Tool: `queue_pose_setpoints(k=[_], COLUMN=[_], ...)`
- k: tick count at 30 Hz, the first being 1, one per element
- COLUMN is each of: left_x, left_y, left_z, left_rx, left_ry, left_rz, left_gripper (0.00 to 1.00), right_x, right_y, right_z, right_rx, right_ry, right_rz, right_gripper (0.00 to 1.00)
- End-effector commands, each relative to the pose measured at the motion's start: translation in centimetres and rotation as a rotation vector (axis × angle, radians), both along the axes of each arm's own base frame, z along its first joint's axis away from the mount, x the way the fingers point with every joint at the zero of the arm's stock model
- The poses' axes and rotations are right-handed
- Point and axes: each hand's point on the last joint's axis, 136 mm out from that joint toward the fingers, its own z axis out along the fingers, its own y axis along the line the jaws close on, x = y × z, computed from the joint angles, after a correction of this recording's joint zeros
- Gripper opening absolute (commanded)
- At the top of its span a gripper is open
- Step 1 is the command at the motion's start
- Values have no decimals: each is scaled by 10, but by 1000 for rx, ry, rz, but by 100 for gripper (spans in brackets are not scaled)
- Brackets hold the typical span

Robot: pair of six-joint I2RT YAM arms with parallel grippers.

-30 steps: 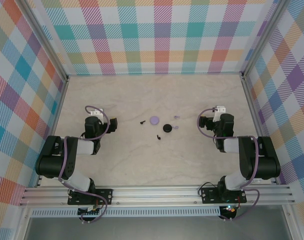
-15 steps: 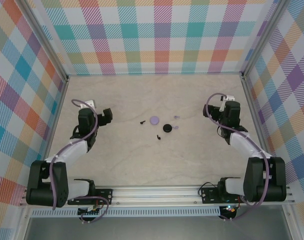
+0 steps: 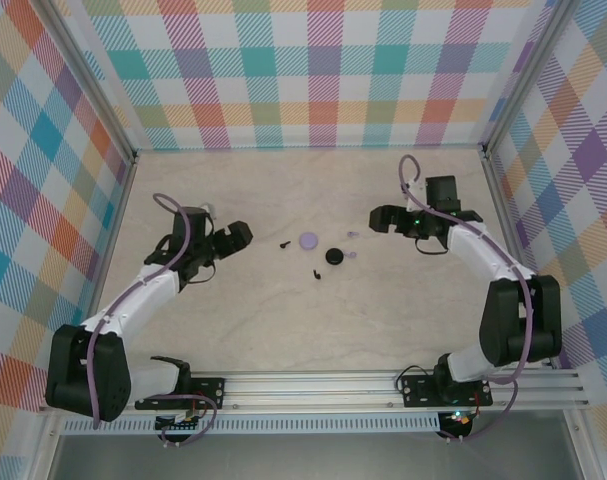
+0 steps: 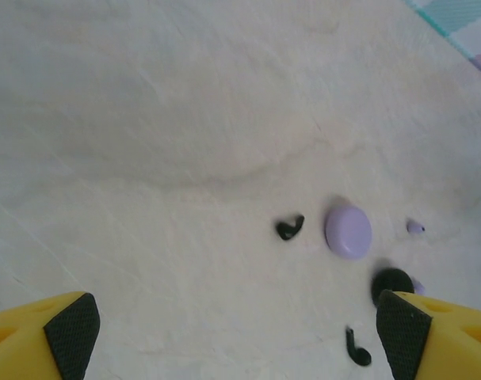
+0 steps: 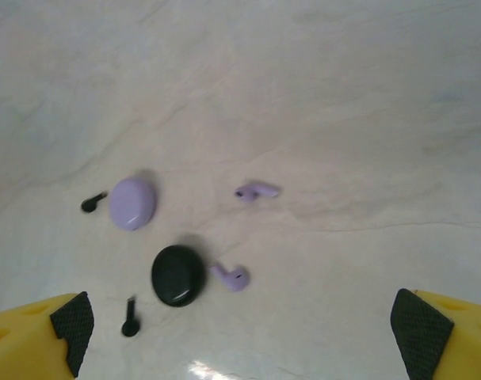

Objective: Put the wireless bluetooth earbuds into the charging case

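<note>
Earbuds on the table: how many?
4: a black earbud beside the lilac case; second black earbud and a lilac earbud by the black case; second lilac earbud apart.

Lilac case [image 4: 348, 231], black earbud [image 4: 289, 229] just beside

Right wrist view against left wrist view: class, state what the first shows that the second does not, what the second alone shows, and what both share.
Right wrist, not left wrist: the right gripper, jaws open, and a lilac bud next to the black case, seen whole. Left wrist, not right wrist: the left gripper, jaws open, and a corner of the plaid wall. Both: the lilac case, the black case, two black buds and the other lilac bud, all on the pale table.
</note>
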Motion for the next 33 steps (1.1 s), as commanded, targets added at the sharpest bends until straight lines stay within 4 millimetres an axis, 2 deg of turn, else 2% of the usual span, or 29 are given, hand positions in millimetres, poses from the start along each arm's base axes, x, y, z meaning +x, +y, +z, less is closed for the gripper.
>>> queue_pose_setpoints(k=[1, 4, 6, 8, 12, 14, 17, 25, 33], left_x=[-7, -6, -3, 1, 12, 17, 26, 41, 50], left_y=[-30, -53, -71, -88, -116, -126, -138, -156, -167], left_z=[-3, -7, -9, -13, -29, -37, -48, -71, -85], left_rx=[-112, -128, -150, -171, -204, -220, -252, -277, -292], left_ry=[91, 109, 116, 127, 163, 181, 194, 233, 264], left_rz=[24, 11, -3, -21, -37, -35, -38, -44, -43], left_gripper=[91, 88, 86, 82, 71, 66, 62, 55, 48], right_x=[-12, -11, -8, -3, 8, 14, 23, 37, 39], right_y=[38, 66, 85, 99, 124, 132, 140, 154, 168], right_z=[3, -5, -10, -13, -23, -30, -41, -70, -82], right_rx=[35, 12, 4, 0, 18, 26, 21, 17, 47], right_ry=[55, 96, 127, 150, 219, 251, 287, 382, 443], right_rz=[150, 234, 289, 319, 367, 373, 372, 380, 411], right_gripper=[95, 84, 73, 66, 44, 39, 36, 33, 33])
